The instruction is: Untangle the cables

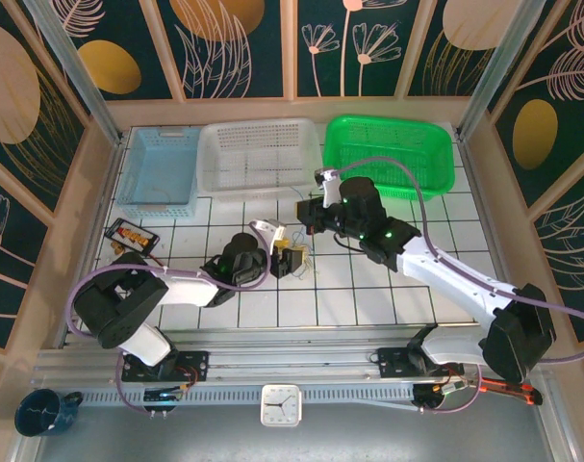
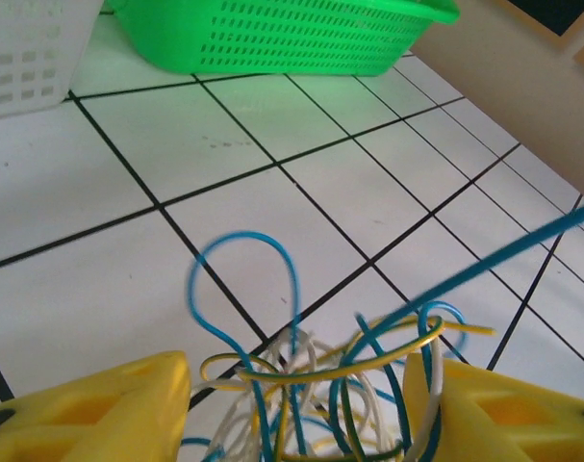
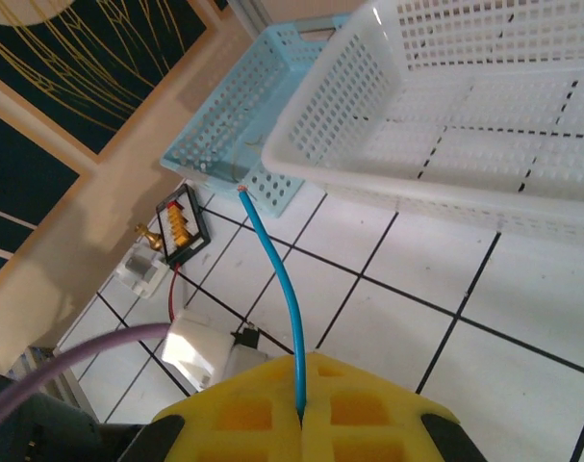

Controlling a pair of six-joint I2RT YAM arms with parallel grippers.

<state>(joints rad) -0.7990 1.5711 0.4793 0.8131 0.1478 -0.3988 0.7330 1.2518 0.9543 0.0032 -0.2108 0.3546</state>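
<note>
The cables [image 2: 306, 348] are a small tangle of blue, white and yellow-green wires held above the tiled table [image 2: 99, 279]. My left gripper [image 2: 306, 373] is closed on it, one yellow finger [image 2: 99, 409] on each side of the loops. In the top view the tangle [image 1: 299, 252] sits just right of the left gripper [image 1: 288, 260]. One blue wire [image 2: 522, 245] runs taut away from the tangle to the upper right. My right gripper [image 3: 302, 364] is shut on a blue wire [image 3: 277, 279], whose free end sticks out past the pads. From above, the right gripper [image 1: 309, 214] hovers just behind the tangle.
Three baskets line the back of the table: blue [image 1: 159, 166], white [image 1: 261, 159] and green [image 1: 393, 154]. A small black tray [image 1: 131, 234] with red and yellow pieces lies at the left. Open tiles lie right of the tangle.
</note>
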